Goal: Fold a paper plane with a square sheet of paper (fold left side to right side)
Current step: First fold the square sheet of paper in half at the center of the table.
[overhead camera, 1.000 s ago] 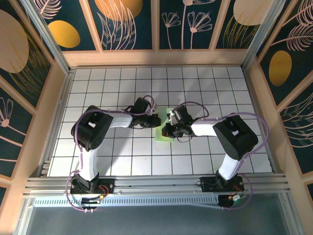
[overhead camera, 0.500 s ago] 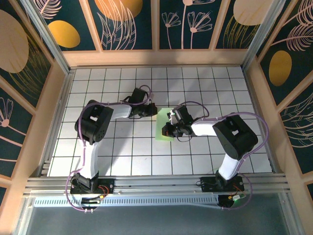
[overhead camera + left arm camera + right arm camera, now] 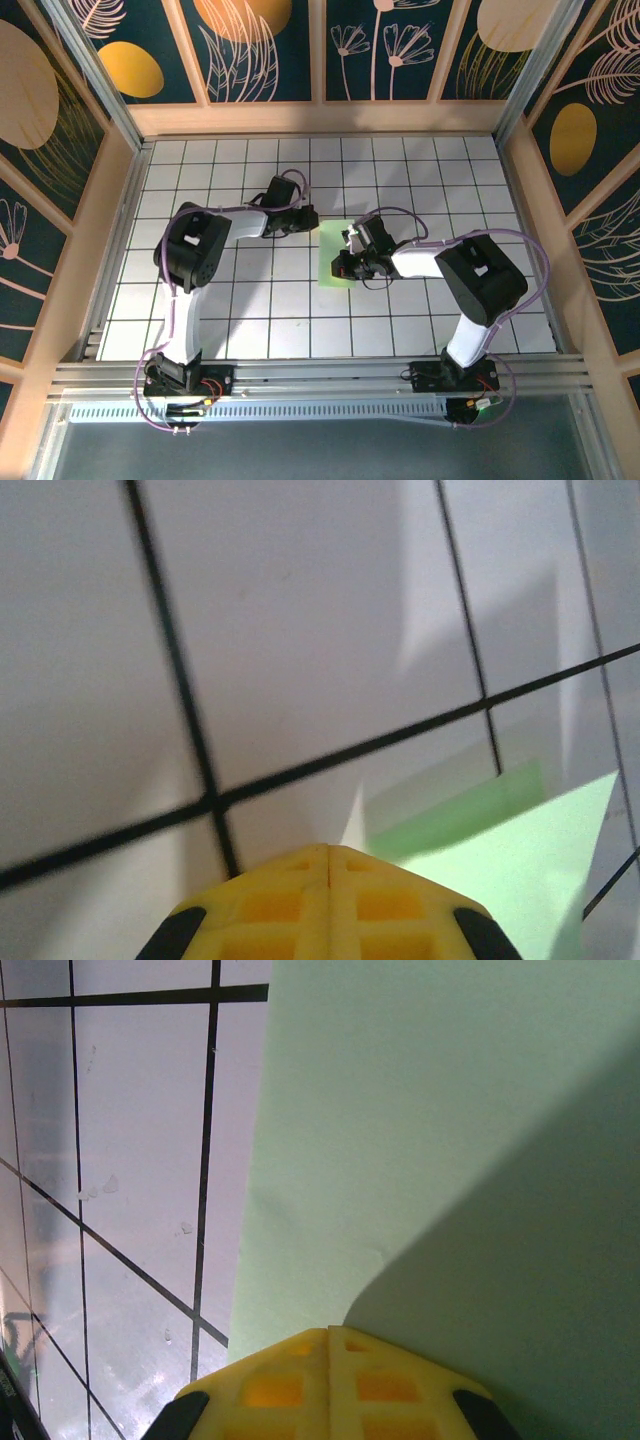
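Observation:
The square sheet of paper (image 3: 327, 250) lies near the table's middle as a light green strip about one tile wide. My right gripper (image 3: 340, 266) is shut with nothing in it, its yellow fingertips (image 3: 300, 1360) low over the sheet's near left part (image 3: 400, 1140). My left gripper (image 3: 311, 215) is also shut and holds nothing. It hangs over bare tiles just beyond the sheet's far left corner. In the left wrist view that gripper (image 3: 328, 850) points at a grid line, and a corner of the green sheet (image 3: 500, 860) lies to its right.
The white grid table (image 3: 230, 310) is ringed by wooden walls (image 3: 320, 118). An aluminium rail (image 3: 320, 375) carries both arm bases at the near edge. Open tiles lie left, right and behind the sheet.
My left gripper has drawn back from the sheet's left edge toward the far side of the table, staying shut. The right gripper and the sheet have not moved.

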Motion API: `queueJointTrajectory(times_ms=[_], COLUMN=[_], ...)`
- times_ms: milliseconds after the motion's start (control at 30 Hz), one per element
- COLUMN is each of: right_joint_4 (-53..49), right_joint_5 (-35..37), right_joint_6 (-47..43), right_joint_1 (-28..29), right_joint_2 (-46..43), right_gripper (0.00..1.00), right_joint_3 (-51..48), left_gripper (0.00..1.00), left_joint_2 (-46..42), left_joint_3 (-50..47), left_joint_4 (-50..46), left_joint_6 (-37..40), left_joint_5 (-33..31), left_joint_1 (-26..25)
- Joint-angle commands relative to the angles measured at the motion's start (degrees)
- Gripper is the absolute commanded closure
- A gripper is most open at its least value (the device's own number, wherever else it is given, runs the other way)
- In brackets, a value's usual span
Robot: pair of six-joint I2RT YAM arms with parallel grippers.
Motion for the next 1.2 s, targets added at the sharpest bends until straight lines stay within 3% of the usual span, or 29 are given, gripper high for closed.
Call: queueJointTrajectory(times_ms=[0,167,267,367,800,1167], right_joint_4=[-11.12,-13.21,-13.03,-12.43,-12.12,-12.19], right_joint_5=[5.48,4.51,3.93,3.72,4.33,4.81], right_joint_6=[-3.32,-6.46,-6.6,-6.12,-5.11,-4.93], right_joint_1=[-1.46,-2.19,-2.22,-2.11,-2.05,-2.03], right_joint_2=[2.25,2.22,2.47,2.91,3.24,3.53], right_gripper=[1.0,1.0,1.0,1.0,1.0,1.0], right_joint_3=[-2.91,-1.92,-1.67,-1.67,-1.88,-2.44], left_gripper=[1.0,1.0,1.0,1.0,1.0,1.0], left_joint_2=[-6.18,-12.52,-11.83,-9.44,0.0,3.08], left_joint_3=[-5.83,-13.71,-14.48,-12.2,-2.59,-0.68], left_joint_4=[0.2,5.38,8.98,9.27,5.66,4.61], left_joint_6=[1.53,0.04,-1.79,-1.94,-0.51,-0.34], left_joint_5=[-1.38,5.17,11.11,12.28,6.65,0.48], left_joint_1=[0.79,0.55,-0.47,-2.39,-3.52,-3.06])
